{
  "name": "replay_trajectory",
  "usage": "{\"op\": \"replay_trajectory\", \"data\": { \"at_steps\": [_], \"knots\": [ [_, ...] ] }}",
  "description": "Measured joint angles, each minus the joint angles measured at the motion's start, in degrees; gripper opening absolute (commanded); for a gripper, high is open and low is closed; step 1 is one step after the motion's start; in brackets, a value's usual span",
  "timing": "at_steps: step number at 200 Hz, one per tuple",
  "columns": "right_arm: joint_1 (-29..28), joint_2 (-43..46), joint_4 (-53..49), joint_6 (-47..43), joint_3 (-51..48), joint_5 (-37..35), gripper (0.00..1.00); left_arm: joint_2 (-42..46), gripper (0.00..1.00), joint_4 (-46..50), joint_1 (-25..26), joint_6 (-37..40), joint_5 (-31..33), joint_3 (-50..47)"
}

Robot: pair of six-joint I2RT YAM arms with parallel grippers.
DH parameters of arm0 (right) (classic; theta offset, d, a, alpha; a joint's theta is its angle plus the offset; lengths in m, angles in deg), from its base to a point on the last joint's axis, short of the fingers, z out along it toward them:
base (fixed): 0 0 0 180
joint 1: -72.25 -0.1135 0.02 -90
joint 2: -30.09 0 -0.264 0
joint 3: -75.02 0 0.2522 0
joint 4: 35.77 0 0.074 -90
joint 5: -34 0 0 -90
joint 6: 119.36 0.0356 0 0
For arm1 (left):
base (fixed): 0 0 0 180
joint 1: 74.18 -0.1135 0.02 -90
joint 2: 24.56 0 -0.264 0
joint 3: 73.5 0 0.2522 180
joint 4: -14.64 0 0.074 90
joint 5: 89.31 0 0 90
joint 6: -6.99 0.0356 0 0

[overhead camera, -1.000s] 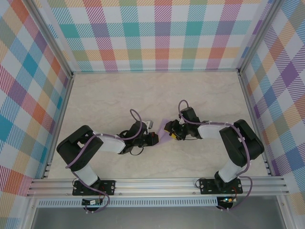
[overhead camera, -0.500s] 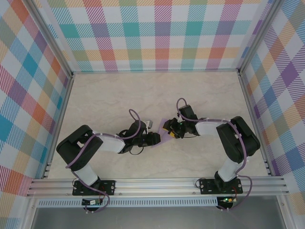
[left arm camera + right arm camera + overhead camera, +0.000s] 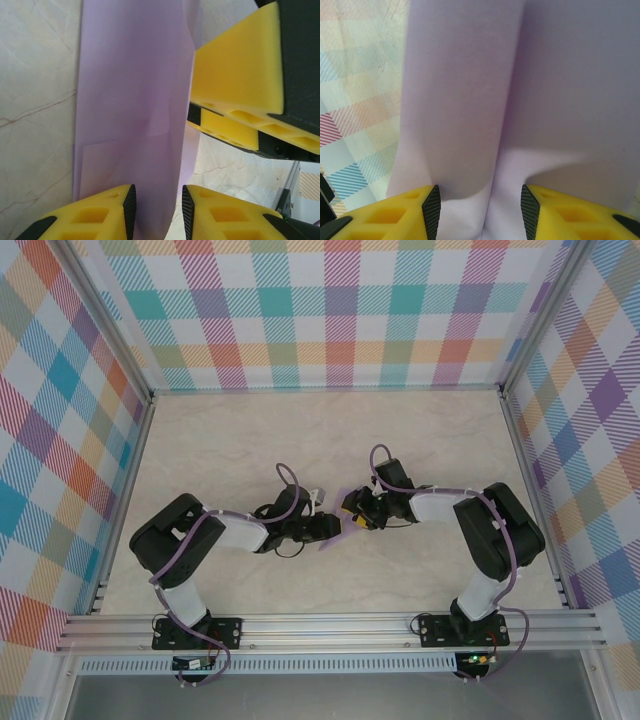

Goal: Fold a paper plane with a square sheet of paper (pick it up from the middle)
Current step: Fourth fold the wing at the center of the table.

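Bases of both arms sat bolted to the aluminium rail (image 3: 330, 625) at the near edge of the marble-patterned table (image 3: 250, 440). The left arm (image 3: 190, 540) and the right arm (image 3: 495, 530) each bent at a bulky elbow out toward its own side, then reached inward, wrists meeting nose to nose near the table's middle. The left gripper (image 3: 158, 212) had its jaws apart, the folded lavender paper (image 3: 135, 100) running up through the gap with a sliver of table showing beside one black pad. The right gripper (image 3: 480, 212) faced it from the opposite side, its yellow fingers (image 3: 240, 65) just beside the paper's edge. Its jaws stood apart too, the paper filling the space between them, though whether they pinched it could not be told from so close. The paper sat between the two grippers, creased lengthwise, over the tabletop. Beyond, pastel plaid walls (image 3: 340, 310) closed in the workspace.
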Motion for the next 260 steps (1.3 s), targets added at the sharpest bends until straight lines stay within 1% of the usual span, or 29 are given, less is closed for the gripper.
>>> {"op": "replay_trajectory", "data": {
  "at_steps": [30,46,70,89,105,117,127,139,169,189,209,260],
  "knots": [
    [0.0,-0.24,-1.01,-0.04,0.66,-0.11,0.51,1.27,0.47,1.73,-1.53,1.25,-0.44,0.04],
    [0.0,-0.39,-1.62,-0.13,1.05,-0.33,0.51,3.89,0.51,3.96,-2.36,1.88,-0.42,-0.11],
    [-0.02,-0.66,-2.75,-0.17,1.77,-0.46,0.52,9.09,0.51,6.73,-3.56,2.71,0.24,-0.68],
    [-0.02,-0.98,-3.74,-0.17,2.51,-0.48,0.54,12.02,0.46,8.35,-4.07,2.75,0.26,-0.9],
    [-0.02,-1.25,-4.66,-0.17,3.15,-0.5,0.54,12.81,0.42,9.27,-4.11,2.45,0.15,-0.9],
    [-0.02,-1.29,-5.11,-0.17,3.41,-0.52,0.54,12.72,0.43,10.16,-4.11,2.1,0.15,-0.79],
    [-0.02,-1.33,-5.25,-0.17,3.5,-0.68,0.54,12.33,0.46,10.75,-4.13,2.01,-0.24,-0.7],
    [-0.02,-1.33,-5.46,-0.2,3.61,-0.83,0.55,10.71,0.48,10.75,-4.13,1.62,-1.16,-0.2],
    [-0.07,-1.33,-5.68,-0.39,3.72,-0.92,0.54,5.01,0.48,10.25,-4.11,1.25,-3.5,1.66],
    [-0.07,-1.36,-5.68,-0.42,3.72,-0.92,0.54,2.67,0.45,10.29,-4.11,1.25,-4.83,2.64],
    [-0.07,-1.36,-5.68,-0.42,3.72,-0.92,0.54,1.14,0.39,10.27,-4.11,1.31,-5.99,4.07],
    [-0.07,-1.4,-5.77,-0.44,3.78,-0.9,0.54,-2.29,0.35,9.88,-4.02,1.31,-7.8,6.08]
  ]
}}
